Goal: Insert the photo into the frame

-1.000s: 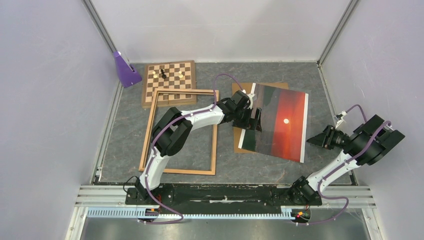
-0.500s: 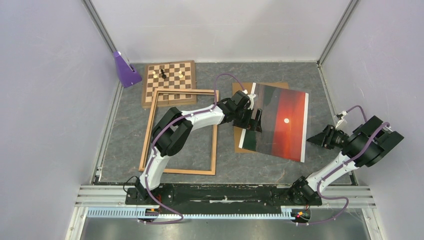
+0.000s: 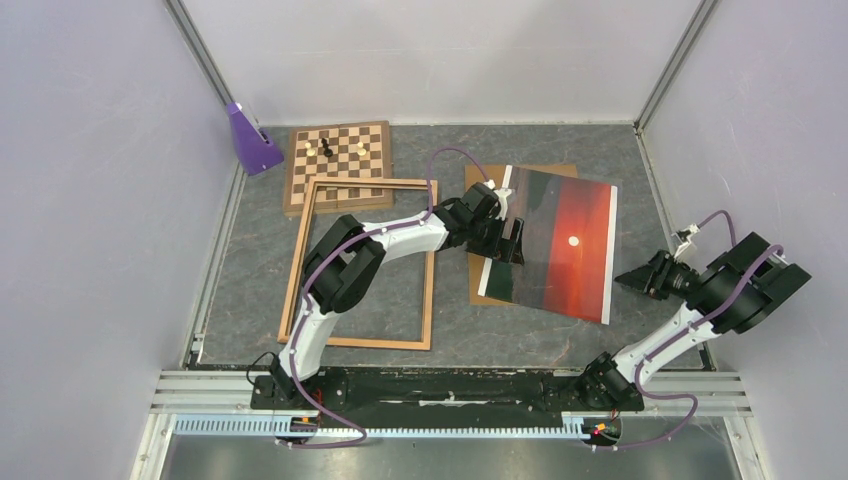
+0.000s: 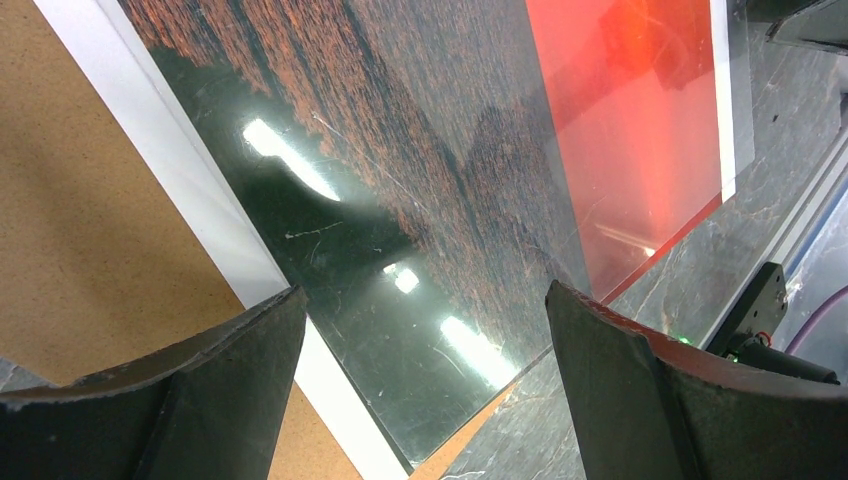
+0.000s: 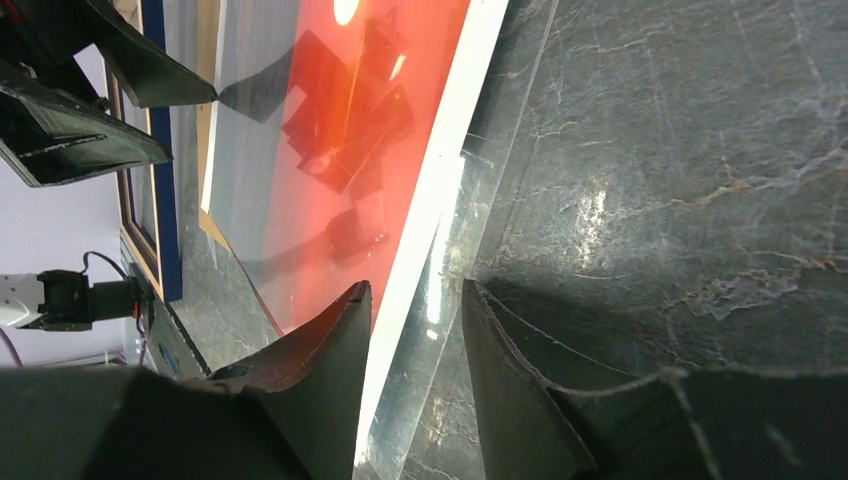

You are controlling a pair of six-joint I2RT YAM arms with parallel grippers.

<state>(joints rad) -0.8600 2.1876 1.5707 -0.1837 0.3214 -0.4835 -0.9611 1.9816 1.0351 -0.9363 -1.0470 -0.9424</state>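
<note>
**Photo lies outside the frame, on the backing board**

Photo (image 3: 560,240) lies face up, right of centre on the table (image 3: 250,260), tilted slightly against the table edges. Dark sea side faces left, red sky right, with a white strip along each of those two sides. Surface is very glossy (the right wrist view shows a clear edge past the white strip, possibly a sheet on top; cannot tell).

Under its left part lies a brown board (image 3: 476,285), showing at the left and the far edge.

Frame (image 3: 429,300) lies flat to the left, apart from the photo, only bare table and the chessboard's near part showing inside.

Left gripper (image 3: 510,240) is over the photo's left edge, jaws spread wide, straddling the white strip and dark sea; contact cannot be told.

Right gripper (image 3: 622,278) sits just beside the photo's right edge, jaws at a narrow gap, the white strip and clear edge showing between them.

Chessboard (image 3: 338,160) lies mostly behind the frame.
</note>
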